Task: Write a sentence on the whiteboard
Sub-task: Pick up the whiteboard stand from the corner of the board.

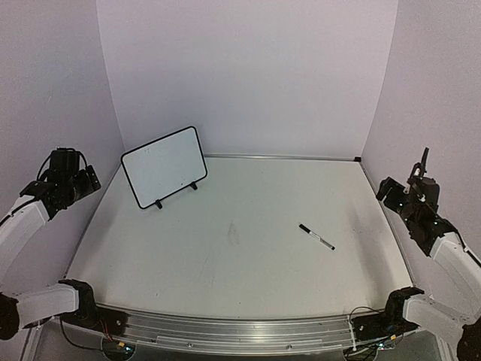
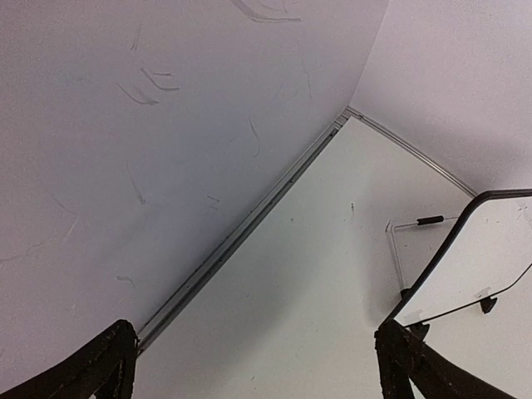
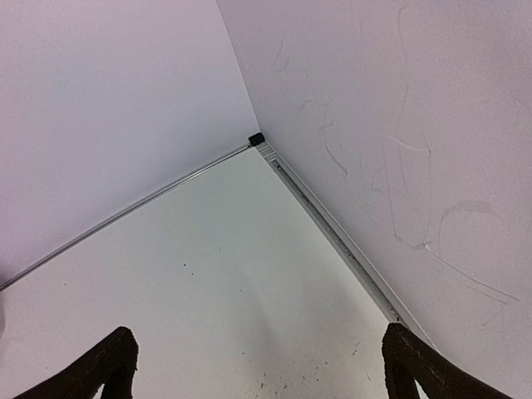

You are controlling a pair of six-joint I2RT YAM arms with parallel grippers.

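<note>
The whiteboard (image 1: 164,165) stands tilted on its two black feet at the back left of the table, and its face looks blank. The sentence is not in view. A black-and-white marker (image 1: 316,237) lies flat on the table, right of centre. My left gripper (image 1: 74,179) hangs open at the far left edge, left of the board and apart from it. In the left wrist view the left gripper (image 2: 253,362) holds nothing, and the whiteboard (image 2: 490,249) shows at the right. My right gripper (image 1: 415,180) is raised at the far right edge. It (image 3: 259,362) is open and empty.
Lilac walls close in the table (image 1: 248,248) on the left, back and right. A metal rail (image 2: 241,233) runs along the foot of the left wall, and a like rail (image 3: 332,233) along the right wall. Both arm bases sit at the near edge.
</note>
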